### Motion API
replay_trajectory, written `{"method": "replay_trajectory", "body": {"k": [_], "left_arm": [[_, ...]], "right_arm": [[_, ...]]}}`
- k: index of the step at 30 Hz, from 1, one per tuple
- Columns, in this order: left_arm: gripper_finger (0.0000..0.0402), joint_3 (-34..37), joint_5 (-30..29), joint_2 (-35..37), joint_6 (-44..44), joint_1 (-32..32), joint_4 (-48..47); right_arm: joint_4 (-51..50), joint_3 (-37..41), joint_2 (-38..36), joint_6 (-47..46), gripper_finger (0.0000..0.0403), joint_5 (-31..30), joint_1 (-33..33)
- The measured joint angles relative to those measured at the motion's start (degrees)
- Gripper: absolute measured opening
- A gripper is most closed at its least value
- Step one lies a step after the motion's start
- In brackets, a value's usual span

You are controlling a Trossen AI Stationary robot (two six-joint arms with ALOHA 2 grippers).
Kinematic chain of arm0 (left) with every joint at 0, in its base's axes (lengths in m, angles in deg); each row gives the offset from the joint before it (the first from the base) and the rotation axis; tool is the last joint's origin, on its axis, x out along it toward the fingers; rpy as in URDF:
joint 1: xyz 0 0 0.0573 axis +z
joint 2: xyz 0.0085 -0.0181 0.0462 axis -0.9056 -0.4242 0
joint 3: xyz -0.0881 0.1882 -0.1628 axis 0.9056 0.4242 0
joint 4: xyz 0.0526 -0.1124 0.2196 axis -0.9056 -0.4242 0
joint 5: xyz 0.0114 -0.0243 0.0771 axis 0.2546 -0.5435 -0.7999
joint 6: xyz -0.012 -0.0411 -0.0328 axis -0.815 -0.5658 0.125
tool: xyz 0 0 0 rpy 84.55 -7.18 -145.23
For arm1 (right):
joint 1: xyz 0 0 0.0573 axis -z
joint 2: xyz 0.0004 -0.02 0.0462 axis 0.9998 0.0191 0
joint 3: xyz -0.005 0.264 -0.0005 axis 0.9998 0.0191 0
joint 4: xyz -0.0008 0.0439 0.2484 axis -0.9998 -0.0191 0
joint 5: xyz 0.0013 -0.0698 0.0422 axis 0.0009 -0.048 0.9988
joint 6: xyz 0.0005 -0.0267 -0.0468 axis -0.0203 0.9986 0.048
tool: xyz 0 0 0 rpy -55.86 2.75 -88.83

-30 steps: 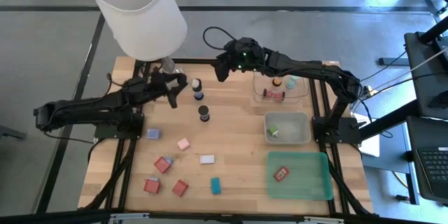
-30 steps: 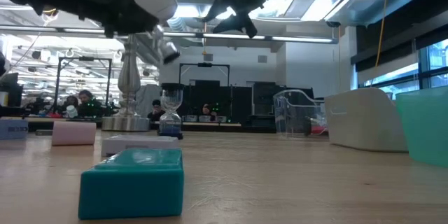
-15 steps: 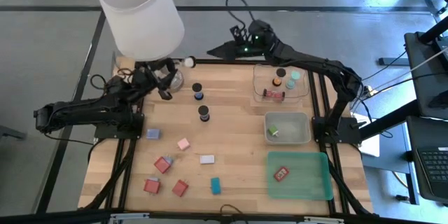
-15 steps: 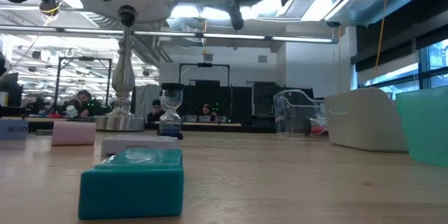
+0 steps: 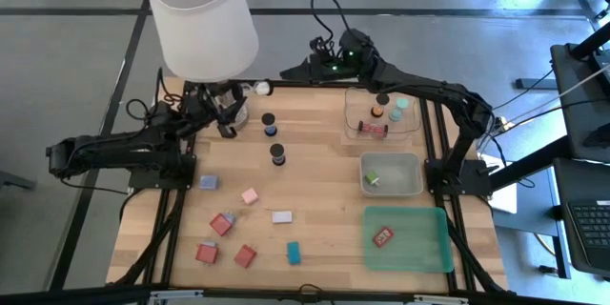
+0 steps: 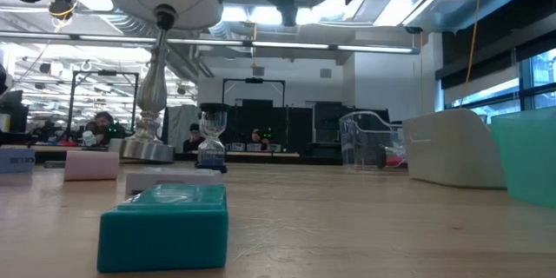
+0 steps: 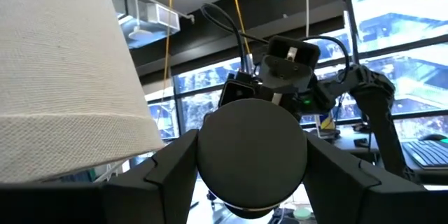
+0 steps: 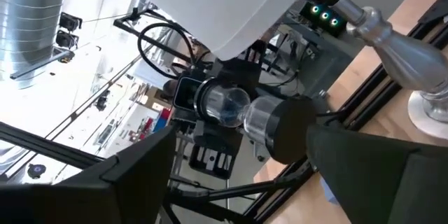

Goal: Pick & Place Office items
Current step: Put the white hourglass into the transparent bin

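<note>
Holding a black-capped cylinder (image 7: 252,155) aloft at eleven o'clock, left gripper (image 5: 227,114) presents it; right gripper (image 5: 303,70) stands wide to receive.

Lamp (image 5: 202,19) leans at my table's (image 5: 324,167) far left corner; cylinders (image 5: 272,138) stand beside it, blocks (image 5: 250,195) toward the near edge, trays (image 5: 391,173) along the right edge.

No writing, label, brand or number can be read in any view. Marks on the small blocks are too small to make out.
</note>
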Motion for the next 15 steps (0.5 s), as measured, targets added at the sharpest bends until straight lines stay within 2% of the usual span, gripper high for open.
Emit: {"method": "replay_trajectory", "body": {"k": [5,11,15], "left_arm": [[0.0212,0.0,-1.0,0.6,-2.2,0.0,-2.0],[0.0212,-0.1,-4.2,3.8,-10.6,-1.3,-13.3],[0.0212,-0.1,-8.7,5.8,-15.2,-3.7,-18.7]], "right_arm": [[0.0,0.0,0.0,0.4,0.0322,0.0,0.0],[0.0,0.0,0.0,1.5,0.0322,1.2,0.0],[0.0,0.0,0.0,1.7,0.0322,1.3,0.0]]}}
